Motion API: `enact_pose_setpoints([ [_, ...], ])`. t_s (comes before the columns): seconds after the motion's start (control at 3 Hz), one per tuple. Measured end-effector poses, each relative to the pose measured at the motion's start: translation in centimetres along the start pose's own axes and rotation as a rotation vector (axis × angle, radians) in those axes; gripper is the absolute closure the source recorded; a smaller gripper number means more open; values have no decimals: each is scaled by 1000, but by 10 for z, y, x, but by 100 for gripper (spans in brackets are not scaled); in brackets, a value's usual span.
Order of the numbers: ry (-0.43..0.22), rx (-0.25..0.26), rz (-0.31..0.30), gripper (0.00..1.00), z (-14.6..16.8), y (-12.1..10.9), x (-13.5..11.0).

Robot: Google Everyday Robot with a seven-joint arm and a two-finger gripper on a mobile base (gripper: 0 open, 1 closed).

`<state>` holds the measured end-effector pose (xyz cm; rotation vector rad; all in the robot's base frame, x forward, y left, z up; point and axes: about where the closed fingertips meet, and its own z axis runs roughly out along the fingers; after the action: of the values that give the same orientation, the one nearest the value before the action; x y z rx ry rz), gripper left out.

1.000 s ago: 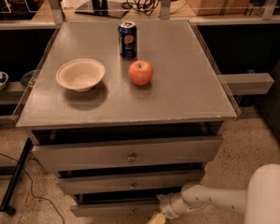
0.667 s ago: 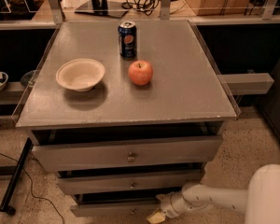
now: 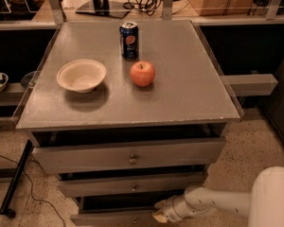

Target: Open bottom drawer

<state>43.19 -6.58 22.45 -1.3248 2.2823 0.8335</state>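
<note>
The bottom drawer (image 3: 109,218) is a narrow grey front at the very bottom edge of the camera view, below two larger grey drawer fronts. Its small knob (image 3: 134,220) barely shows at the frame's edge. It stands out a little, with a dark gap (image 3: 118,201) above it. My gripper (image 3: 162,213) reaches in from the lower right on a white arm (image 3: 213,202) and sits at the drawer's right part, just right of the knob.
On the grey cabinet top (image 3: 189,93) stand a white bowl (image 3: 81,75), a red apple (image 3: 142,73) and a blue soda can (image 3: 129,40). The top drawer (image 3: 85,157) and middle drawer (image 3: 94,185) lie above. A black cable (image 3: 14,178) and stand leg lie on the floor at left.
</note>
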Motion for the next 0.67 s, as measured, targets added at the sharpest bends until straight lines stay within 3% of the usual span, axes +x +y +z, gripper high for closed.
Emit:
enact_pose_setpoints([
  [0.33, 0, 0, 0, 100, 0, 0, 0],
  [0.67, 0, 0, 0, 100, 0, 0, 0],
])
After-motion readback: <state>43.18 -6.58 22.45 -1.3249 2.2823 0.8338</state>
